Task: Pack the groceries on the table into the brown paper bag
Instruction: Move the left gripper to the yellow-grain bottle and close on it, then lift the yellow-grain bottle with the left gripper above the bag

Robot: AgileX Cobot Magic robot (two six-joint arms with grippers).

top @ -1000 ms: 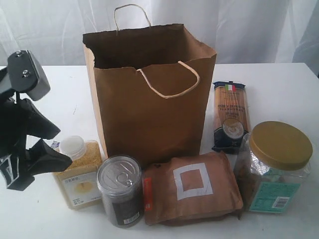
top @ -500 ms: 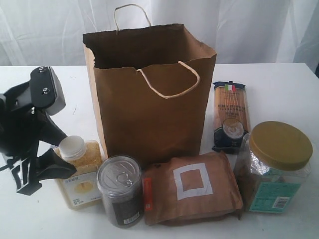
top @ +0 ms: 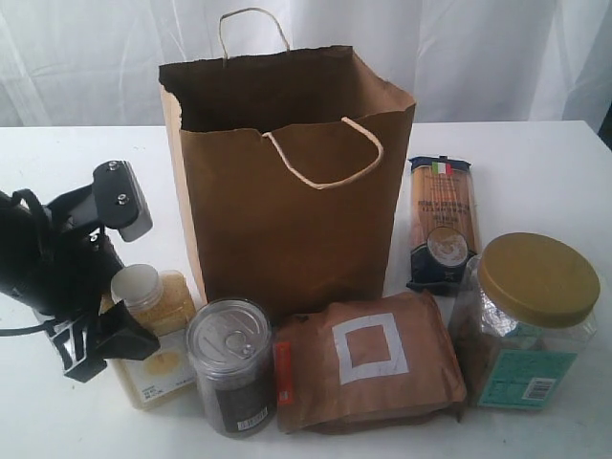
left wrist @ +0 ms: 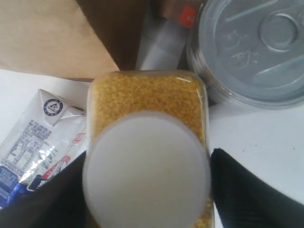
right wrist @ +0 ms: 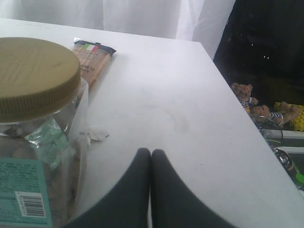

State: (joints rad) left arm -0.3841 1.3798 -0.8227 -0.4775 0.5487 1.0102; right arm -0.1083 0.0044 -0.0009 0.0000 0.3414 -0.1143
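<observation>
Clock read on the exterior view, bag at the dial's centre, 6 o'clock toward the camera.

- Brown paper bag (top: 287, 191): upright on the white table (top: 535, 167), mouth open. Rear handle stands up, front handle droops over the face.
- Yellow-grain bottle (top: 158, 363): at 8 o'clock, upright, white cap on, just beside the bag's lower corner.
- Left gripper (left wrist: 148, 159): over the bottle, jaws spread wide. One dark finger (left wrist: 247, 194) stands on each side of the white cap. A sliver of table shows between the cap and that finger. The other side is blurred, so I cannot tell if it touches. No firm hold seen.
- Small blue-white carton (left wrist: 33, 137): lying flat just beside the bottle, seen only in the left wrist view.
- Dark pull-tab can (top: 229, 368): at 7 o'clock, upright, close beside the bottle.
- Brown pouch with white square (top: 368, 368): at 6 o'clock, lying flat, one end by the can.
- Gold-lidded clear jar (top: 531, 320): at 4 o'clock, upright, lid on.
- Long pasta packet (top: 442, 225): at 3 o'clock, flat, beside the bag's wall, behind the jar.
- Right gripper (right wrist: 150, 154): fingers pressed together, nothing between them, low over bare table near the jar.
</observation>
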